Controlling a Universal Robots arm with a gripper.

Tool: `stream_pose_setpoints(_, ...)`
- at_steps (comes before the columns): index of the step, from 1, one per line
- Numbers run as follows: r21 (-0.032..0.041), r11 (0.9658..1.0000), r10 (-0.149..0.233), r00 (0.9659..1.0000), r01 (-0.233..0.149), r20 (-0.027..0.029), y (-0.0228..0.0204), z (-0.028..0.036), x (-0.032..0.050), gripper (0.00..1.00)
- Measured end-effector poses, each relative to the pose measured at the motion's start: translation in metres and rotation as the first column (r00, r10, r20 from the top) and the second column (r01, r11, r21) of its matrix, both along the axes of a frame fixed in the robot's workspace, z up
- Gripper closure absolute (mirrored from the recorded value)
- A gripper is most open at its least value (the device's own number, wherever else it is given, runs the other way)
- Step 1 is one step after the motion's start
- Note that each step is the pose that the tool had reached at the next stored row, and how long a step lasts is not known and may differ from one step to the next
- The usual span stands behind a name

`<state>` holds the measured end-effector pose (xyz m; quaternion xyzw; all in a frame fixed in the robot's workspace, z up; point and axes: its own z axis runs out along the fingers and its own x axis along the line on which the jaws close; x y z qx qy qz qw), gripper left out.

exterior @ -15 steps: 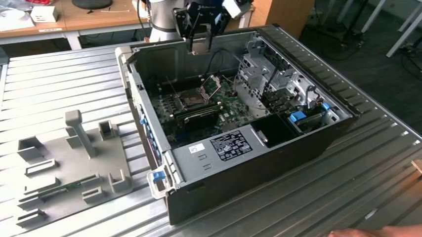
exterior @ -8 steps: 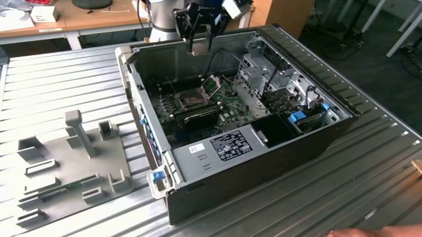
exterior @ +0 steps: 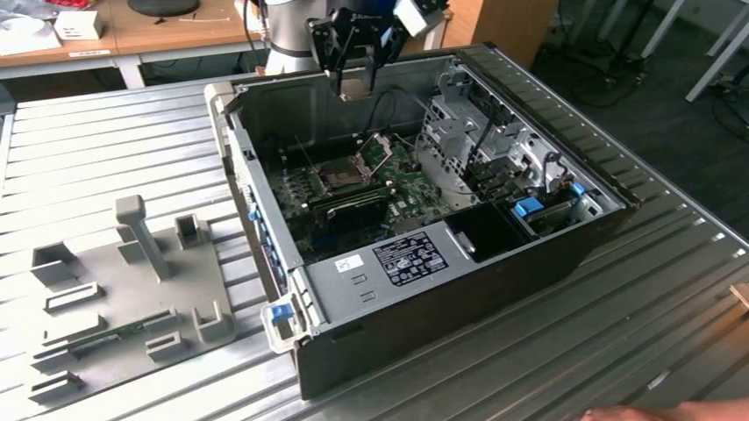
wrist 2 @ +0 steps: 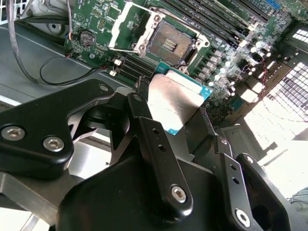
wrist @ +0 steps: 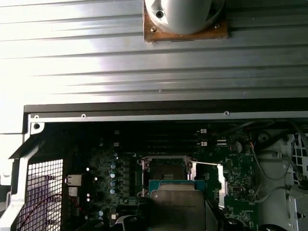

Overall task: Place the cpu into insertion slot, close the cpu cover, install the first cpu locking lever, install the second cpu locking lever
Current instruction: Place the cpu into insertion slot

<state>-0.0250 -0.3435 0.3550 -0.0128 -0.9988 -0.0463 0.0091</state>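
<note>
Above the insertion slot [wrist 2: 171, 41], claw [wrist 2: 172, 103] grips cpu [wrist: 176, 208].

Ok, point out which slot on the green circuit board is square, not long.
The silver-rimmed, dark-centred insertion slot, beside its open silvery cpu cover; the black memory slots are long and narrow.

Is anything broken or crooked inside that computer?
Nothing looks broken or spilled. The fingers hold the cpu above the green board, not yet in the insertion slot, which sits bare with its cpu cover flipped up. The computer case lies open, which suits the job.
</note>
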Motion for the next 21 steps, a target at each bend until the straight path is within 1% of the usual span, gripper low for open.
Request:
stream_pose_setpoints(7, 0.0004, 1.0000, 0.000, 1.0000, 0.000, 0.0000, 0.0000, -0.0016, 0.0000, 0.46)
stream_pose_setpoints(16, 0.0005, 1.0000, 0.000, 1.0000, 0.000, 0.0000, 0.0000, -0.0021, 0.0000, 0.46)
stream_pose_setpoints(21, 0.0005, 1.0000, 0.000, 1.0000, 0.000, 0.0000, 0.0000, -0.0054, 0.0000, 0.46)
